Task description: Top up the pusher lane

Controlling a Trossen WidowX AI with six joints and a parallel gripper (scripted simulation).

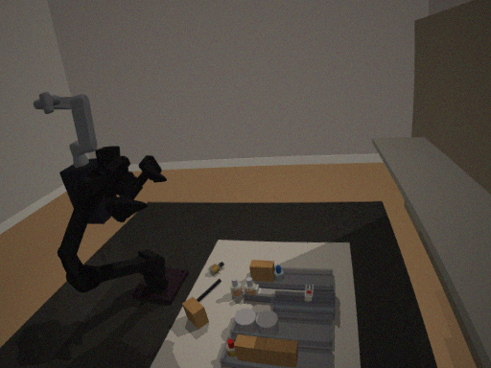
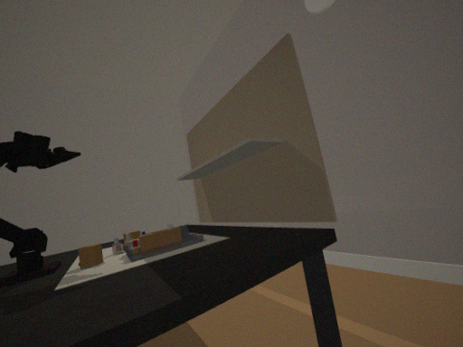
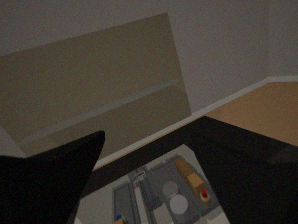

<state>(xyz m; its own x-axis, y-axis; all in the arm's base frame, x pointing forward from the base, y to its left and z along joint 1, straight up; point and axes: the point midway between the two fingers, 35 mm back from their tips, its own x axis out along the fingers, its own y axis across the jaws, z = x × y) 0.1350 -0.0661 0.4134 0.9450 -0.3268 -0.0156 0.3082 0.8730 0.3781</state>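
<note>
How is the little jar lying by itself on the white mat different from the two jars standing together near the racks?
The lone jar lies tipped on its side with a dark cap and amber body; the pair of jars stands upright with pale caps, close by the lane fronts. All are small and lie far below the hand.

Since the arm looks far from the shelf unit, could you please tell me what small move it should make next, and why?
Probably lower the open, empty end effector toward the loose jar standing at the front of the lane with the red-marked pusher plate. The end effector hangs high above the table, and that jar seems to match the one in the lane.
</note>
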